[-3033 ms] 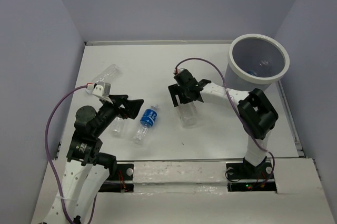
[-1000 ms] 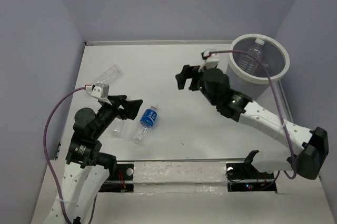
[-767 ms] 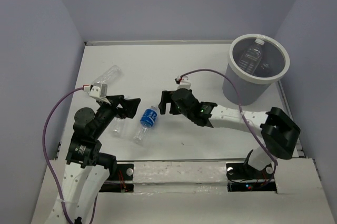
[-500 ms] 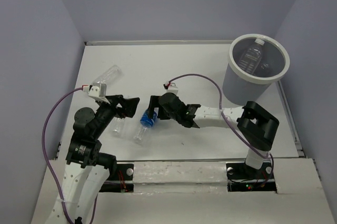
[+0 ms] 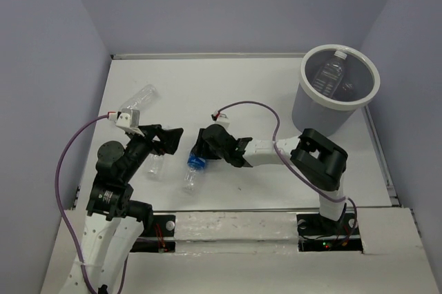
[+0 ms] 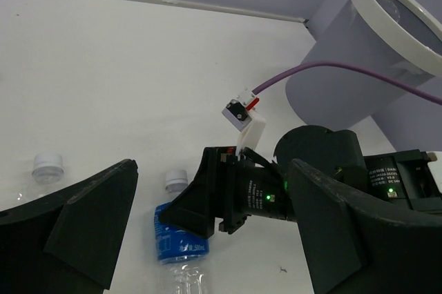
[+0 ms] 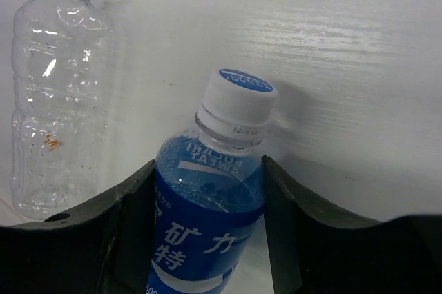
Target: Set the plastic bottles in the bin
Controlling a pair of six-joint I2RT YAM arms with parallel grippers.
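Grasping step: right hand [image 7: 207, 173] closed narrow on blue-labelled bottle [image 7: 207, 228] lying on worktop [image 5: 207, 87]; left hand [image 6: 210, 170] wide, empty. Next, likely: lift clear, carry over bin [image 5: 314, 111], release

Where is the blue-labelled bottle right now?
In the top view, the blue-labelled bottle lies left of centre, gripped in the right claw, with a clear bottle on its left.

We see a blue-labelled bottle [image 5: 193, 170] lying on the surface [image 5: 207, 87], a clear bottle [image 5: 155, 165] beside it, another bottle [image 5: 143, 95] farther back, a third bottle [image 5: 329, 73] in the grey bin [image 5: 314, 111].
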